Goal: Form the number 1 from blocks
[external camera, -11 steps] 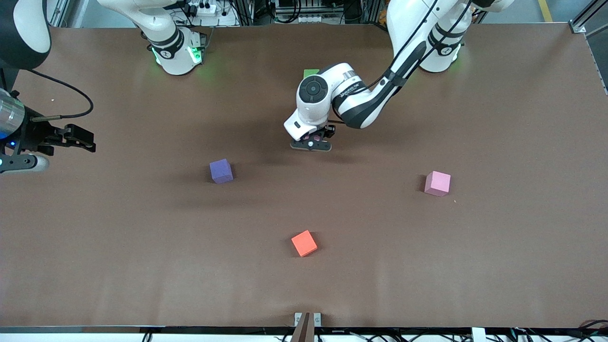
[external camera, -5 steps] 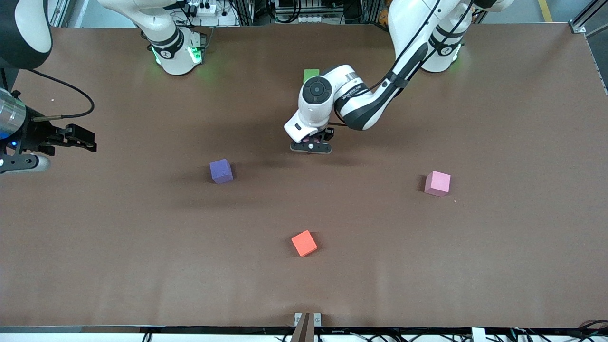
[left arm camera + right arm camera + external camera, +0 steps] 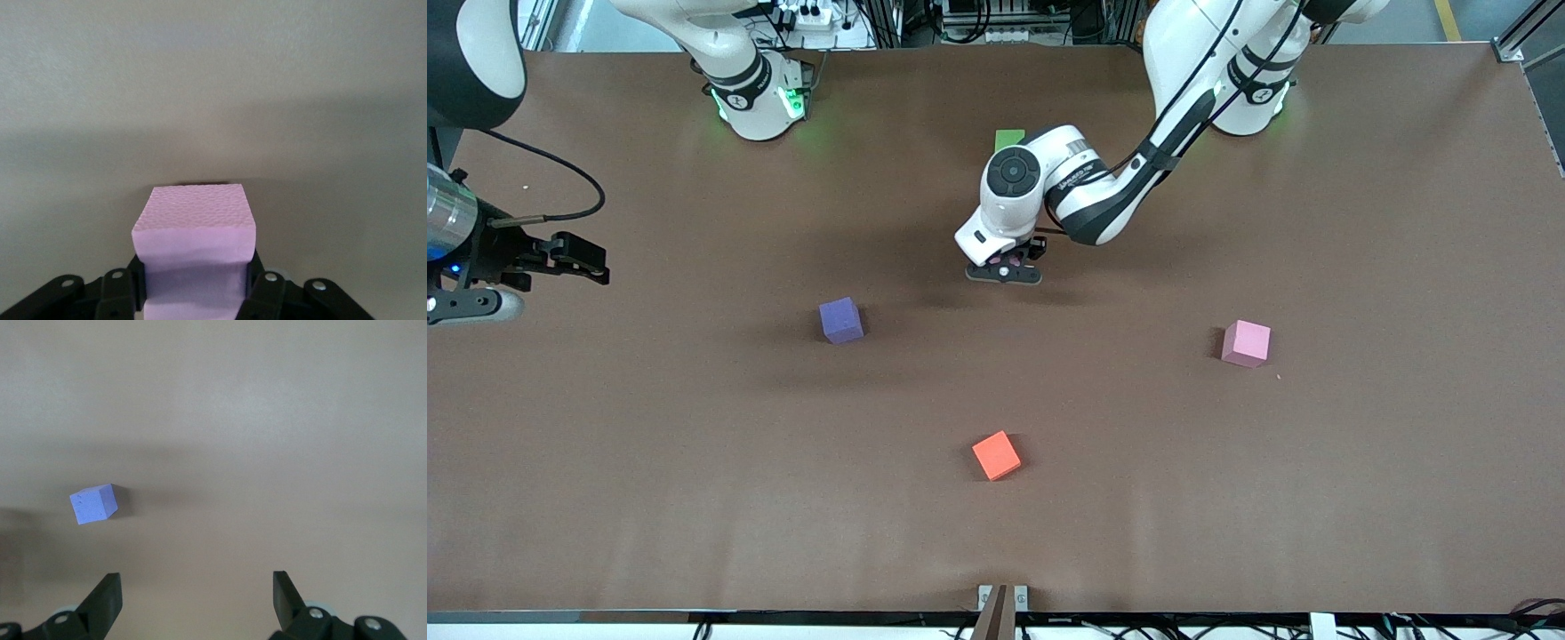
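Pink block point(image 3: 195, 230) pinched in left gripper point(image 3: 1005, 268) fingers over table, seemingly mid-table; right gripper point(image 3: 197, 600) fingers wide apart, idle.

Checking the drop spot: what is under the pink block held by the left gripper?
Bare brown table under the pink block in the left gripper. The spot directly beneath is clear.

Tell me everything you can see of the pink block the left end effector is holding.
The pink block is a pale pink cube of matte foam with a finely pitted top face. The left end effector is shut on it, its fingers pressing two facing sides so the foam pinches in between them. It sits level in the grip over bare brown table, near the table's middle. Whether its underside touches the table cannot be told.
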`<act>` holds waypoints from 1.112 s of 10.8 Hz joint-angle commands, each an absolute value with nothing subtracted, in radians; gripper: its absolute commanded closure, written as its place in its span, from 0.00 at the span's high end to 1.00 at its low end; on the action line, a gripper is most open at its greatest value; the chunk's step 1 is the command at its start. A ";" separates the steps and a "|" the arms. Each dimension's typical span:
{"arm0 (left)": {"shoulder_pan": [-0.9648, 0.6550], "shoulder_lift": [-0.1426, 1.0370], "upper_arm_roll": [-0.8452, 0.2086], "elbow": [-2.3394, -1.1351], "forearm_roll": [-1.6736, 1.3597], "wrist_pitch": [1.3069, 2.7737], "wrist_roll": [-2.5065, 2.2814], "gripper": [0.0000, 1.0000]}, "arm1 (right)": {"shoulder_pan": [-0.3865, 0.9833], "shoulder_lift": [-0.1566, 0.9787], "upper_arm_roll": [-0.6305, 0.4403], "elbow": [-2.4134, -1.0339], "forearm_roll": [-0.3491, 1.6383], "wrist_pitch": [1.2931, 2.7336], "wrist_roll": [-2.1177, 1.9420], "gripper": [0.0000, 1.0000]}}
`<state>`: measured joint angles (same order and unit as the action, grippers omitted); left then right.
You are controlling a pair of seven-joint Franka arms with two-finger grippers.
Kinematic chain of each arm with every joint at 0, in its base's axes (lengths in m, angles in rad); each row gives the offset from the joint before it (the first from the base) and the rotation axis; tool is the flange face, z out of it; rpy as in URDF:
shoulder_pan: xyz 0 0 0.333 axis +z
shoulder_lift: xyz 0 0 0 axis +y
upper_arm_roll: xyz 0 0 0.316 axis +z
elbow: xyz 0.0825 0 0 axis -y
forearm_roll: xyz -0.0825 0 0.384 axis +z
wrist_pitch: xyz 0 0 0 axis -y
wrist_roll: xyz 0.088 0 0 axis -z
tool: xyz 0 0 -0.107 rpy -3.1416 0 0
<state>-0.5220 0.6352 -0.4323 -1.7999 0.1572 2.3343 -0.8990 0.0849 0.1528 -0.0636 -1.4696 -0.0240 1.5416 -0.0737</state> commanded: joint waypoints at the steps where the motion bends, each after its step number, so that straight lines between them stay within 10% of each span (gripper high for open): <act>1: -0.535 0.647 -0.436 -1.809 0.149 2.352 -0.917 0.00 | 0.074 0.152 -0.049 -1.466 -0.028 1.534 -0.063 1.00; 3: -0.532 0.652 -0.436 -1.810 0.149 2.352 -0.913 0.00 | 0.074 0.152 -0.049 -1.466 -0.028 1.536 -0.063 1.00; 4: -0.529 0.652 -0.436 -1.810 0.150 2.352 -0.904 0.34 | 0.074 0.152 -0.049 -1.466 -0.028 1.536 -0.063 1.00; 5: -0.523 0.649 -0.436 -1.810 0.150 2.350 -0.897 0.99 | 0.074 0.152 -0.049 -1.466 -0.028 1.536 -0.063 1.00; 12: -0.447 0.401 -0.426 -1.781 0.146 2.240 -0.910 1.00 | 0.074 0.153 -0.049 -1.466 -0.028 1.539 -0.063 1.00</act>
<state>-0.4805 0.5225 -0.4285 -1.7578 0.1572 2.3160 -0.9013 0.0850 0.1553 -0.0619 -1.4697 -0.0240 1.5414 -0.0734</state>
